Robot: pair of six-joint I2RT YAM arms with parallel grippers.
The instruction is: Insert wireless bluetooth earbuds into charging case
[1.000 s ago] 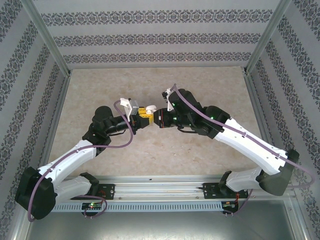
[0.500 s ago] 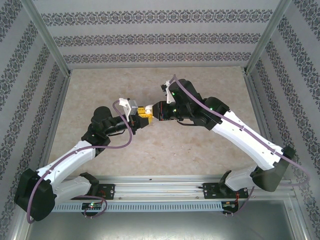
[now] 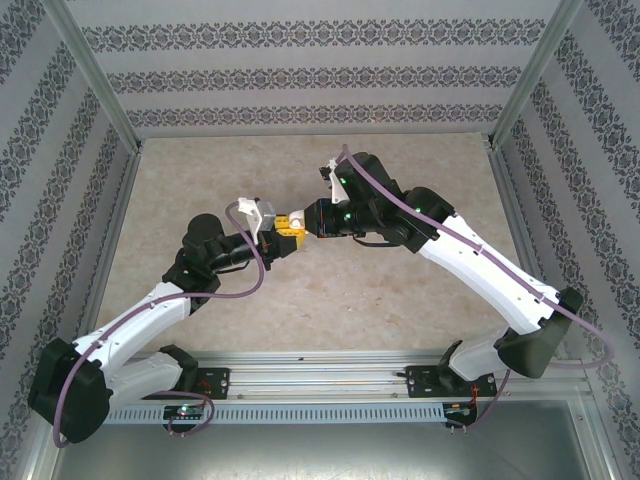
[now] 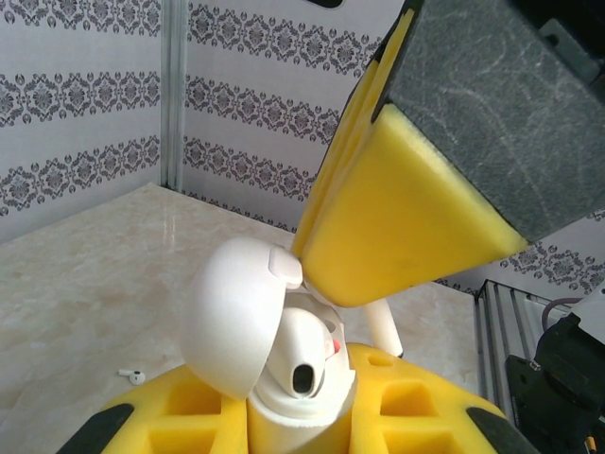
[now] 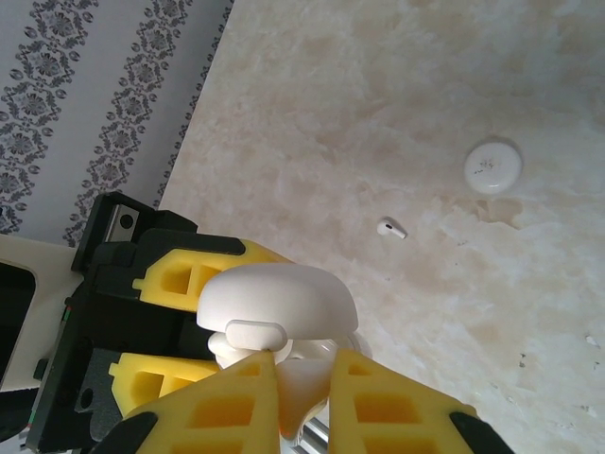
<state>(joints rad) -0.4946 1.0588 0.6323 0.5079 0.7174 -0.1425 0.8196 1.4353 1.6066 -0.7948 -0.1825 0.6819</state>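
Three patterned walls point(image 3: 320, 70), marbled tabletop point(image 3: 400, 300)

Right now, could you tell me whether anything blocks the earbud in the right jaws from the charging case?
Nothing visible does: the lid of the charging case stands open, and the earbud between the jaws of the right gripper is at its mouth.

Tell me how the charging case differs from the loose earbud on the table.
The charging case is far bigger than the earbud. The case is held in the left gripper, lid open; the earbud lies loose on the table. Both are white plastic.
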